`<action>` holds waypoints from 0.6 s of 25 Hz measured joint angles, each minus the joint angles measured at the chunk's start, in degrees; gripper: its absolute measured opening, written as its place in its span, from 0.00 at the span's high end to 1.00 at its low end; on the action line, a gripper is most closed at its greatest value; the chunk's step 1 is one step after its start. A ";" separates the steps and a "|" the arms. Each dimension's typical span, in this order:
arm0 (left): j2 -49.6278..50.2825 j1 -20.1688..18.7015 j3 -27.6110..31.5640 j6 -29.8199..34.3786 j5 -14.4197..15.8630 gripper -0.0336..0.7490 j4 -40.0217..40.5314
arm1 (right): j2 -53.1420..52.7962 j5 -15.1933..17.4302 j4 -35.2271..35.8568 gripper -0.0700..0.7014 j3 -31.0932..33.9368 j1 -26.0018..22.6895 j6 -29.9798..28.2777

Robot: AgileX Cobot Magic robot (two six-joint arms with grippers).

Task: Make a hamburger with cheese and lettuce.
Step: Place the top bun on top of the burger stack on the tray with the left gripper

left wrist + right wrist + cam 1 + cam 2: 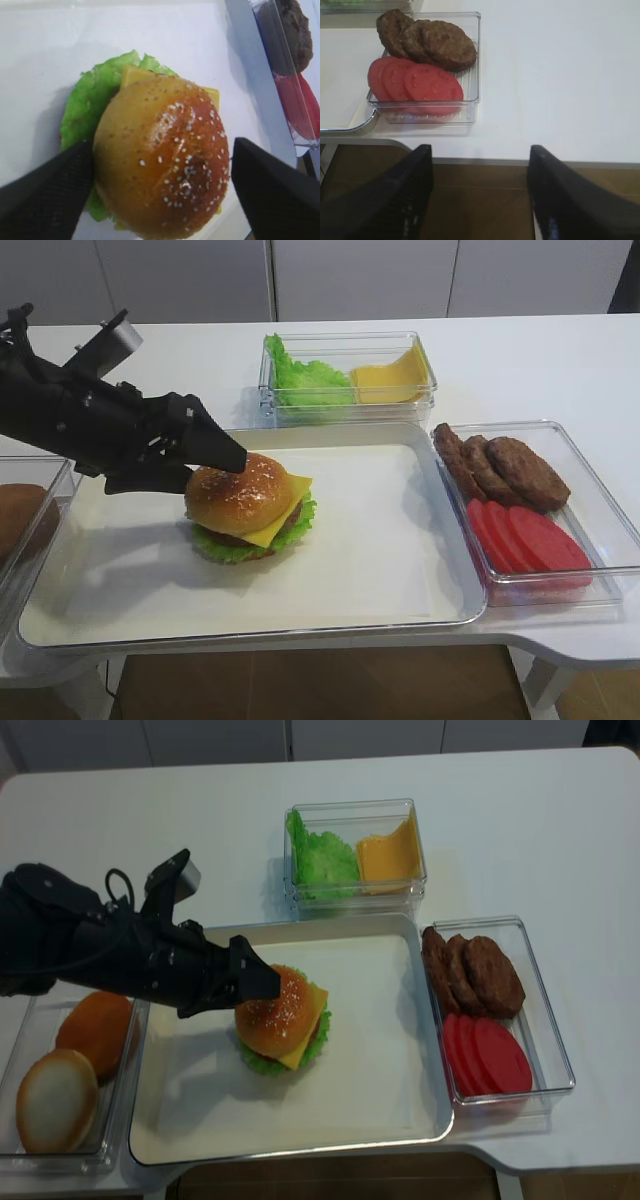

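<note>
Between the left gripper's (157,190) spread fingers, the hamburger (250,506) is sitting on the tray (400,570), bun on top, cheese (285,510) corner and lettuce (235,545) poking out on the side away from the gripper; finger contact unclear. Right gripper (480,195) is hanging open off the table edge, patties (427,42) and tomato slices (415,80) in their bin ahead of it.
</note>
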 joint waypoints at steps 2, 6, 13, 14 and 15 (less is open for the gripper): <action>0.00 0.00 0.00 0.00 0.50 0.14 0.00 | 0.00 0.00 0.00 0.33 0.00 0.00 0.00; 0.00 0.00 0.00 0.00 0.85 0.14 0.00 | 0.00 0.00 0.00 0.33 0.00 0.00 0.00; 0.00 0.00 0.00 0.40 0.40 0.14 0.00 | 0.00 0.00 0.00 0.33 0.00 0.00 0.00; 0.00 0.00 0.00 0.57 0.25 0.14 0.00 | 0.00 0.00 0.00 0.33 0.00 0.00 0.00; 0.00 0.00 0.00 0.70 0.12 0.14 0.00 | 0.00 0.00 0.00 0.33 0.00 0.00 0.00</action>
